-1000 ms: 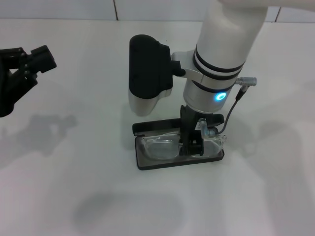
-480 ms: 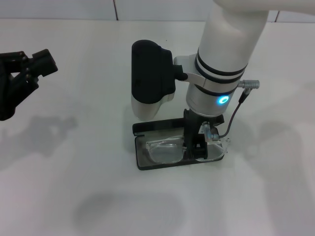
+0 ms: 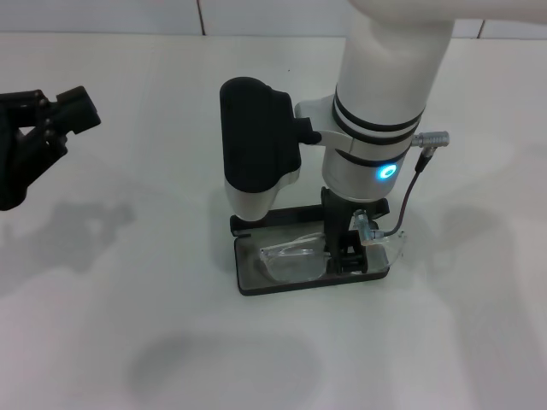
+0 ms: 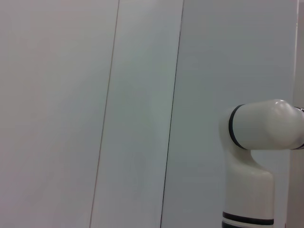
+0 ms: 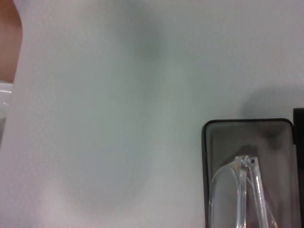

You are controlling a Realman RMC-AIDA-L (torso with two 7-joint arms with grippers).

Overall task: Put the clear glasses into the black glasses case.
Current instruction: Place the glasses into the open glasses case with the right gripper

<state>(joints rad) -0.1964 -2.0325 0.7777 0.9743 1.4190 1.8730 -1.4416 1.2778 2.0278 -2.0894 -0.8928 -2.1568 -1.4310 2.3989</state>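
Note:
The black glasses case (image 3: 256, 282) lies open and flat at the table's centre, its grey lining showing. The clear glasses (image 3: 295, 259) rest in it, and their right end (image 3: 395, 243) sticks out past the case's right edge. My right gripper (image 3: 342, 254) reaches straight down into the case and is shut on the glasses near their middle. In the right wrist view one end of the case (image 5: 251, 124) shows with the clear glasses (image 5: 240, 190) inside. My left gripper (image 3: 51, 111) hangs idle at the far left, nearly closed and holding nothing.
The white table (image 3: 154, 342) surrounds the case on all sides. The right arm's black-and-white wrist housing (image 3: 256, 145) hovers just behind the case. The left wrist view shows only wall panels and a white arm joint (image 4: 256, 137).
The right gripper has shifted slightly right with the glasses, whose right end now overhangs the case's edge. The left arm has not moved.

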